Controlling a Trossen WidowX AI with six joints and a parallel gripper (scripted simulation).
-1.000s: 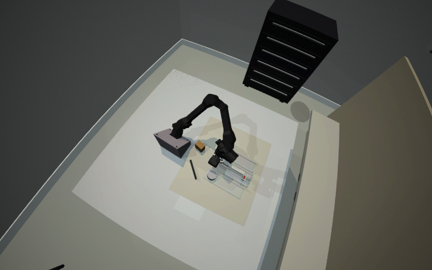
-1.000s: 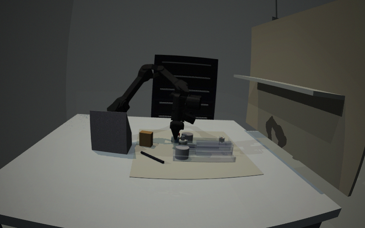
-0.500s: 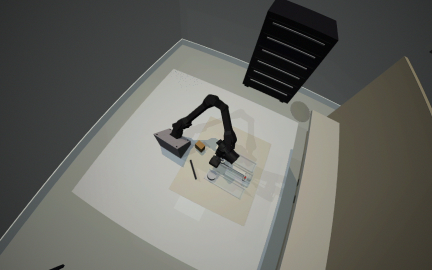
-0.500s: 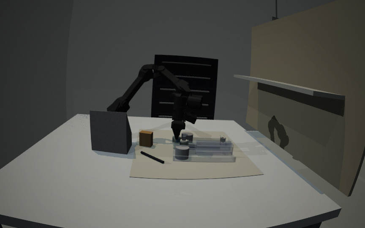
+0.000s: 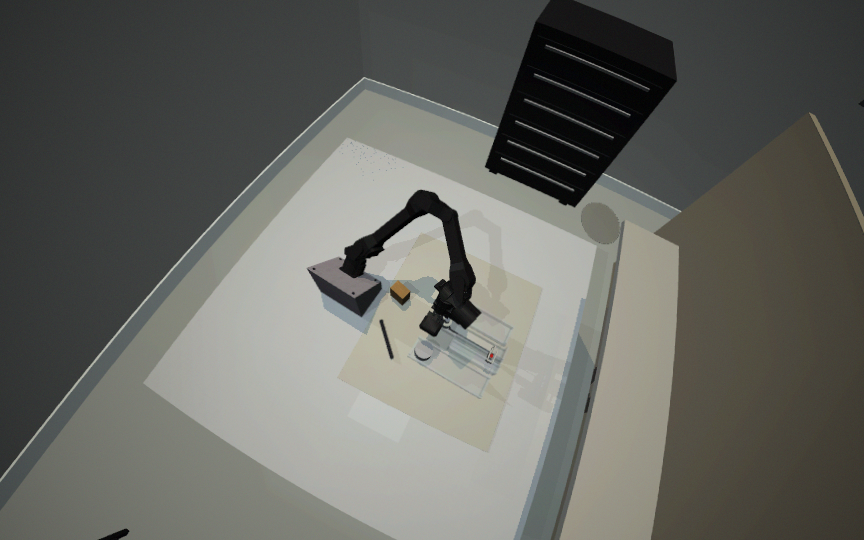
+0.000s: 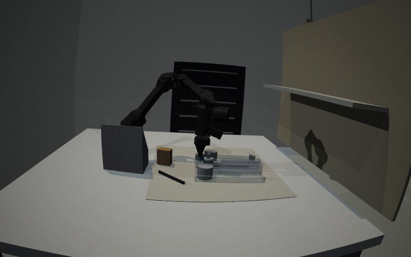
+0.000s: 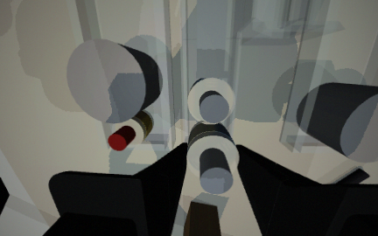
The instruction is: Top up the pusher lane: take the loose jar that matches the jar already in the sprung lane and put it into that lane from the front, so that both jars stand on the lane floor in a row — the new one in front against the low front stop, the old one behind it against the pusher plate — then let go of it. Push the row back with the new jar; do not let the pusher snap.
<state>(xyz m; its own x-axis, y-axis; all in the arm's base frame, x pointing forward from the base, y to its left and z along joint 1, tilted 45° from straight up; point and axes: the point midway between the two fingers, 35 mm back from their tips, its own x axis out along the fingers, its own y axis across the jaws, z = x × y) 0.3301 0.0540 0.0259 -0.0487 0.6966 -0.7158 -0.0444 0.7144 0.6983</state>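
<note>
My gripper (image 7: 211, 149) (image 6: 200, 155) is shut on a grey-capped jar (image 7: 213, 150) with a white shoulder and dark body. The held jar is upright at the front end of the sprung lane. Directly behind it in the wrist view stands the matching jar (image 7: 194, 102) (image 6: 208, 160) between the clear lane walls (image 7: 171, 83). The two look close together; whether they touch is unclear. The held jar's base, its height over the lane floor and the middle front stop are hidden. The pusher plate is not clearly discernible through the clear parts.
A red-capped jar (image 7: 122, 138) is left of the held jar in the wrist view. Large grey cylinders (image 7: 99, 80) (image 7: 373, 124) (image 6: 205, 172) flank the middle lane. An orange-brown block (image 5: 400, 291) (image 6: 164, 156) and black rod (image 5: 387, 339) (image 6: 171, 177) lie in front of the lanes.
</note>
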